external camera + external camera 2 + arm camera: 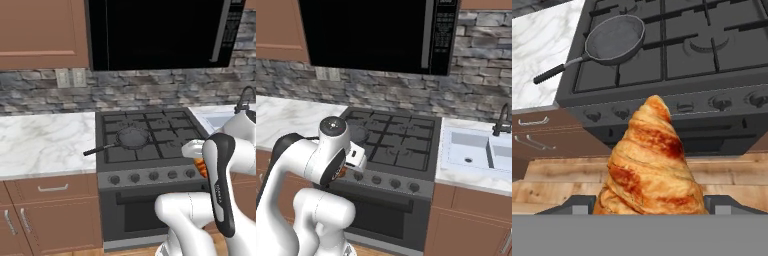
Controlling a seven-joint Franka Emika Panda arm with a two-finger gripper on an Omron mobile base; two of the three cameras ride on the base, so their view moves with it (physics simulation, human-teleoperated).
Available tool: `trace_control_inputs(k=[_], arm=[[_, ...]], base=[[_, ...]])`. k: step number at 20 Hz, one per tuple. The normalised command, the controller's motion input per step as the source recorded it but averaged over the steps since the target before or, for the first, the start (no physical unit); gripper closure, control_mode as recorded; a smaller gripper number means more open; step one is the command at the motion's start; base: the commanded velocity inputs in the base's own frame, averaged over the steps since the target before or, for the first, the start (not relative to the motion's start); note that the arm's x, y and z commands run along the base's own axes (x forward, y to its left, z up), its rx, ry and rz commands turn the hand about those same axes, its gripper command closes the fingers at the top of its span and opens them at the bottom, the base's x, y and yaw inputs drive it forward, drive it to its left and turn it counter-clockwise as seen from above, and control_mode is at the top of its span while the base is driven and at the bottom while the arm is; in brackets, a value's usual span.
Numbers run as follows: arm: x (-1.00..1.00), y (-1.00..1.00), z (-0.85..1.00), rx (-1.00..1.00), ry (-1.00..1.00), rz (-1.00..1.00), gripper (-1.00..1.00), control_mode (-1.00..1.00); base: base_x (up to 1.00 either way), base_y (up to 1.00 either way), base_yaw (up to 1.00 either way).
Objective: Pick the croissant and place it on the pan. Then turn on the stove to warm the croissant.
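My gripper (649, 206) is shut on the croissant (652, 160), a golden-brown ridged pastry that rises between the two dark fingertips. It hangs in front of the stove (712, 55), higher than the cooktop and over the wooden floor. In the left base view an orange bit of the croissant (201, 166) peeks out beside my forearm, just off the knob row (153, 175). The pan (132, 137) is a dark grey round one on the stove's (160, 132) left grates, with its black handle pointing left. It holds nothing. The pan (614, 39) lies ahead and left of the croissant.
A black microwave (160, 32) hangs above the range. White marble counter (45, 142) lies to the left, over brown drawers. On the right, a sink (476, 147) with a dark faucet (501, 122) is set into the counter. My own arm hides part of the stove's (398, 142) front.
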Motion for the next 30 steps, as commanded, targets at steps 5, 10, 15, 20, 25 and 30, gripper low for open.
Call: trace_control_inputs(k=[5, 10, 15, 20, 25, 30], arm=[[0.0, 0.0, 0.0, 0.0, 0.0, 0.0, 1.0, 1.0], [0.0, 0.0, 0.0, 0.0, 0.0, 0.0, 1.0, 1.0], [0.0, 0.0, 0.0, 0.0, 0.0, 0.0, 1.0, 1.0], [0.0, 0.0, 0.0, 0.0, 0.0, 0.0, 1.0, 1.0], [0.0, 0.0, 0.0, 0.0, 0.0, 0.0, 1.0, 1.0], [0.0, 0.0, 0.0, 0.0, 0.0, 0.0, 1.0, 1.0]], base=[[0.0, 0.22, 0.01], [0.12, 0.09, 0.0], [0.37, 0.0, 0.0], [0.49, 0.0, 0.0], [0.48, 0.0, 0.0], [0.06, -0.05, 0.0]])
